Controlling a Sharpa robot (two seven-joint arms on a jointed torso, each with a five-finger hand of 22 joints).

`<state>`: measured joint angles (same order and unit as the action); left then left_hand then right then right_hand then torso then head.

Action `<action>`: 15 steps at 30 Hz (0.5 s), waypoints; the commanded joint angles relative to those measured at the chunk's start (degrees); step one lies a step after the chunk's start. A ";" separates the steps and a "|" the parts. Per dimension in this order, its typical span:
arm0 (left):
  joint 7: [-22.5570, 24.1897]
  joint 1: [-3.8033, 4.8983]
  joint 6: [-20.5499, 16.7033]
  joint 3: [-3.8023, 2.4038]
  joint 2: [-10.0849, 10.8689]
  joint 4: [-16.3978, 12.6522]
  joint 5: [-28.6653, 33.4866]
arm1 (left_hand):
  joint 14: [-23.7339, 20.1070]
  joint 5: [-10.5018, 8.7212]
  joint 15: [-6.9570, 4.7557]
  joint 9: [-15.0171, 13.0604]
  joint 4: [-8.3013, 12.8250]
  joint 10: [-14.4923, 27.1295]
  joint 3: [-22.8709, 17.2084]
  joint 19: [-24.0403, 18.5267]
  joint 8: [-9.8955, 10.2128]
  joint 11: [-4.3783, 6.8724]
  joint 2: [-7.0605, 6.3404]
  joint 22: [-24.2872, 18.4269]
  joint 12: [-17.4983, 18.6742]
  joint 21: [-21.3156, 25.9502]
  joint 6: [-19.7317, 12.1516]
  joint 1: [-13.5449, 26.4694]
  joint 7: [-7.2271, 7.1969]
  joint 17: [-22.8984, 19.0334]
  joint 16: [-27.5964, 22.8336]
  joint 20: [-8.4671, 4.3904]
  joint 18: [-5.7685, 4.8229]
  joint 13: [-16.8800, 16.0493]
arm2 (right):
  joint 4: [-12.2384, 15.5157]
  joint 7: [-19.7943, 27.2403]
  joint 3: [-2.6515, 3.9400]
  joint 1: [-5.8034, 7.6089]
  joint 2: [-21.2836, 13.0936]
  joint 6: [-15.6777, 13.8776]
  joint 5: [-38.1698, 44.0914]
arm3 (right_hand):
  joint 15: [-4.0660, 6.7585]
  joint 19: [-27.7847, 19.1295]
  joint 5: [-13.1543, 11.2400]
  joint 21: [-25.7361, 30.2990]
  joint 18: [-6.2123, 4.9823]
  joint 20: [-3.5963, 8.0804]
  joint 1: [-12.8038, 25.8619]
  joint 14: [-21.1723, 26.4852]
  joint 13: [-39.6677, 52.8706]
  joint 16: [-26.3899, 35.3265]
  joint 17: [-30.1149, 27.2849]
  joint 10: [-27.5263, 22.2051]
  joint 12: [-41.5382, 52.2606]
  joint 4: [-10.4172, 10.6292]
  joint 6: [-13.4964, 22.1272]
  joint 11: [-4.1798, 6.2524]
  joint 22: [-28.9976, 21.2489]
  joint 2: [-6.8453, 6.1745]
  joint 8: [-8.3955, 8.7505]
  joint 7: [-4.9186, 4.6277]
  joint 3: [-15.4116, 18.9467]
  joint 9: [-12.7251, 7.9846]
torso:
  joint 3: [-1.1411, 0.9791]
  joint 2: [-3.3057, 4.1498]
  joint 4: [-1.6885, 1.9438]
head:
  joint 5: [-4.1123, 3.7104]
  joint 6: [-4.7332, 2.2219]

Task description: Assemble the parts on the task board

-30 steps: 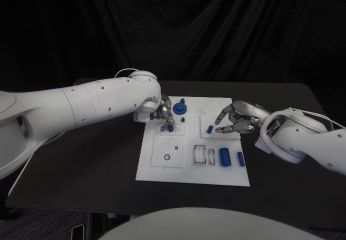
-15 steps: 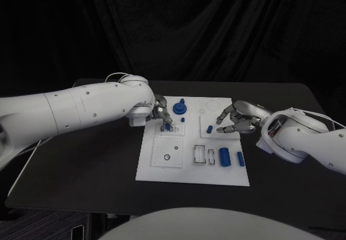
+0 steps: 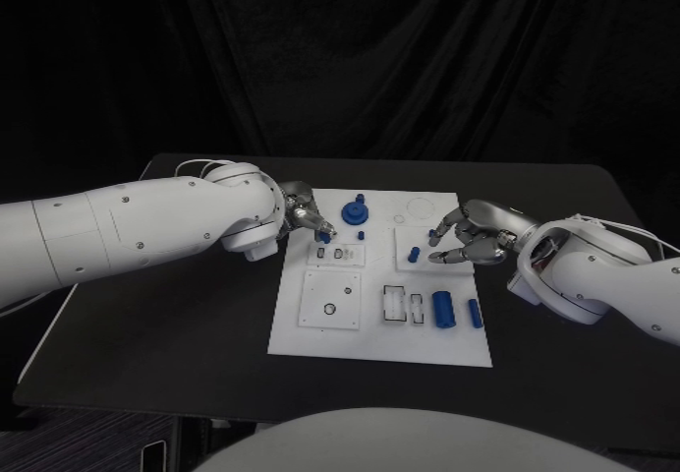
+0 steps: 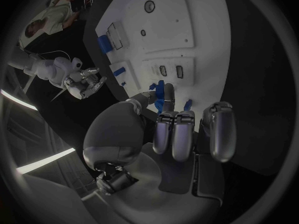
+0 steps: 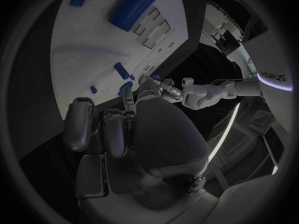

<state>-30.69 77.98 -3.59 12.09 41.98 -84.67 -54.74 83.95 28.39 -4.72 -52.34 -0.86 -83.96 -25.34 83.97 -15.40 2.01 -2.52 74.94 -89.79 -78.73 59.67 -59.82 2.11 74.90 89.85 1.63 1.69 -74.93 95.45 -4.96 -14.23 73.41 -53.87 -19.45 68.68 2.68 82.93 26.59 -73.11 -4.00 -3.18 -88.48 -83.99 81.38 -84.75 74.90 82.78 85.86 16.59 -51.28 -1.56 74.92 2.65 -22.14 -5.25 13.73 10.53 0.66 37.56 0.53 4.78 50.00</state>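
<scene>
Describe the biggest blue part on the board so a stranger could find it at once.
Start at the white task board in the middle of the black table. Near its front right corner a blue cylinder lies on its side, right of the rectangular slots. It is fatter than the slim blue piece beside it.

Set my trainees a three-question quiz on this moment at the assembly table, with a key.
1. True or false: the left robot hand holds nothing.
2. Where is the big blue cylinder? A: on the white board, in the half nearer the robot. B: on its farther half. C: in the left robot hand.
3. Fill in: the robot hand over the board's right side belongs to the ___ arm.

Key: 1 false, it pinches a small blue piece. 2 A. 3 right, the right robot hand.
</scene>
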 commanded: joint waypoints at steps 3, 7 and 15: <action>4.48 -1.62 -12.68 -0.01 0.75 -1.09 0.19 | 6.05 -0.16 -0.50 -0.29 3.55 -6.04 -3.89 0.48 -0.27 0.41 0.00 11.31 -0.21 0.56 -0.40 0.58 -0.39 15.10 0.15 -0.32 1.10 -15.07 | 0.17 -0.59 0.02 -0.26 -0.09 -0.59 0.37 | 0.53 -0.52 0.25 0.37 -0.19 0.11 -1.31 -3.80 -3.72 0.30 5.35 0.40 -0.50 -0.13 -0.31 0.92 8.37 1.27 0.33 -0.04 0.31 -0.11 | 0.01 0.03 -0.02 | -0.22 0.00; 5.81 -2.96 -16.26 -0.01 0.90 -1.44 0.19 | 6.05 1.11 -0.50 -0.86 2.86 -6.04 -3.42 0.47 -0.59 0.38 0.21 11.28 -0.21 0.69 -0.72 1.38 -0.34 15.10 0.15 -0.35 1.11 -15.07 | 0.35 -0.58 0.02 -0.28 -0.27 -0.74 0.37 | 0.53 -0.52 0.25 0.37 -0.19 0.11 -1.31 -3.80 -3.72 0.30 5.35 0.40 -0.50 -0.13 -0.31 0.92 8.37 1.27 0.33 -0.04 0.31 -0.11 | 0.00 0.03 -0.10 | -0.40 0.00; 8.57 -5.92 -21.19 -0.01 0.63 -1.82 0.19 | 6.05 2.70 -0.52 -1.76 1.79 -6.04 -1.97 0.32 -1.15 0.36 0.80 11.16 -0.21 1.15 -1.21 1.84 -0.31 15.10 0.15 -0.40 1.19 -15.07 | 0.70 -0.62 0.02 -0.31 -0.66 -0.86 0.37 | 0.53 -0.52 0.25 0.37 -0.19 0.11 -1.31 -3.80 -3.72 0.30 5.35 0.40 -0.50 -0.13 -0.31 0.92 8.37 1.27 0.33 -0.04 0.31 -0.11 | -0.08 -0.06 -0.08 | -0.57 0.00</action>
<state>-25.58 72.30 -19.98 12.14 42.79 -86.21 -54.74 83.95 31.07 -4.71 -54.03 -0.53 -83.96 -25.97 83.97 -16.19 2.00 -2.16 74.93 -89.79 -77.76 59.24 -58.09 2.13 74.90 89.85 1.63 2.19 -74.93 95.96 -4.95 -14.23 73.26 -54.42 -19.61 68.68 2.68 82.72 26.59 -72.99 -4.00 -2.97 -88.48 -83.99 81.38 -84.75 74.90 82.78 85.85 16.59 -51.28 -1.56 74.91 2.65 -22.14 -5.25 13.73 10.47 0.65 37.56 0.47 4.19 50.00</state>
